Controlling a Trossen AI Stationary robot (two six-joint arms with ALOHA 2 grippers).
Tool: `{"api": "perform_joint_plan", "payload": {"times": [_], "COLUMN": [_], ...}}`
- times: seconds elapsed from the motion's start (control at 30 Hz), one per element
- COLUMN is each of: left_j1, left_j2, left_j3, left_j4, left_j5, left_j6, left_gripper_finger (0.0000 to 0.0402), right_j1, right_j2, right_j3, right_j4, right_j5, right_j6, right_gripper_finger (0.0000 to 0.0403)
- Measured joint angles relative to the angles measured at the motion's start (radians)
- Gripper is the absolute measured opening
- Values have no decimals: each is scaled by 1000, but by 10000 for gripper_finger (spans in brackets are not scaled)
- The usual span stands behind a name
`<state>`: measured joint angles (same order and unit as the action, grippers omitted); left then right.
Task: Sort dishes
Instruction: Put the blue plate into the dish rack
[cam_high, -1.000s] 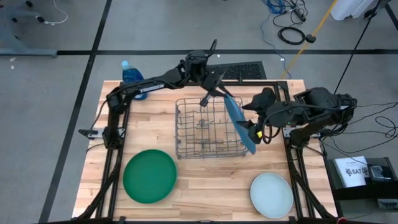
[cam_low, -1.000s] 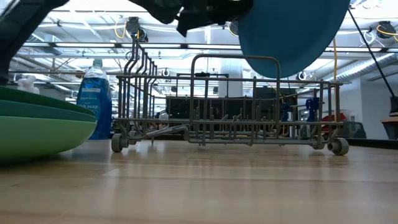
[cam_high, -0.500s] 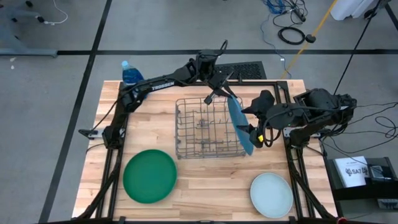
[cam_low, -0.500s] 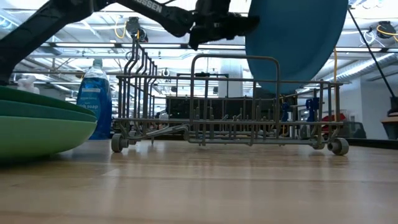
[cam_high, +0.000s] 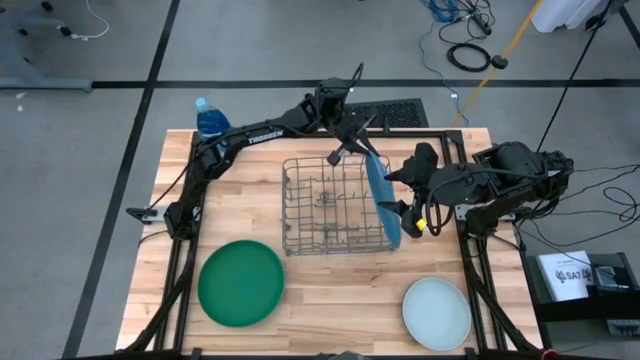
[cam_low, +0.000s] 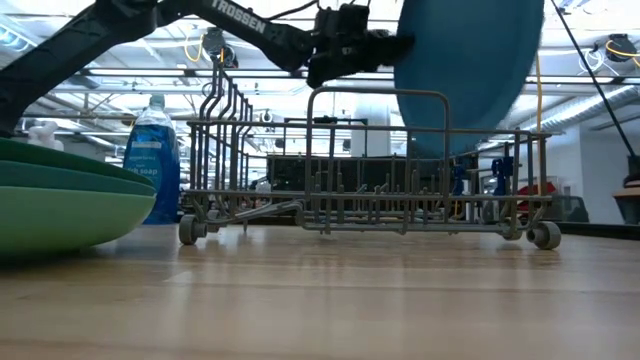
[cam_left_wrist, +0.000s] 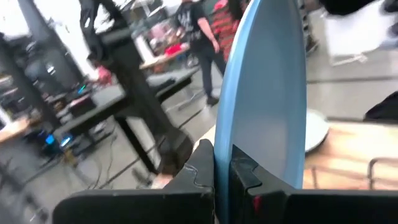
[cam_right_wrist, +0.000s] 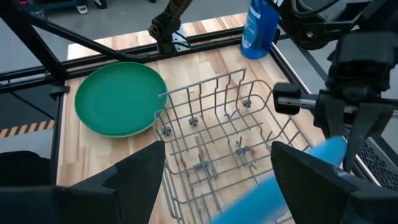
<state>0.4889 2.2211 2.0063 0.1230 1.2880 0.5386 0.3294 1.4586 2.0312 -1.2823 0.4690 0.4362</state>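
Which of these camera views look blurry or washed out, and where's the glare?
Left wrist view: soft throughout, the blue plate and room behind smeared. Low view: bright ceiling lights wash out the background behind the wire rack, and the near green plates are out of focus. Right wrist view: that arm's own fingers are blurred, the rack sharp. High view: evenly lit, no strong glare.
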Motion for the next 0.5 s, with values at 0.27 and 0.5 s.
{"api": "perform_joint_plan", "payload": {"times": [0.27, 0.5], "left_j1": [7, 9], "left_j2": [-2, 72], "left_j3": [31, 55], "left_j4": [26, 181], "left_j5": [70, 76], "left_j6": [-33, -164], "left_gripper_finger": [2, 2], "right_j1": [0, 0], "right_j2": [0, 0], "right_j3": [0, 0], "right_j4": [4, 57], "right_j5": [0, -1], "right_j6": [-3, -33], "right_gripper_finger": [286, 286]}}
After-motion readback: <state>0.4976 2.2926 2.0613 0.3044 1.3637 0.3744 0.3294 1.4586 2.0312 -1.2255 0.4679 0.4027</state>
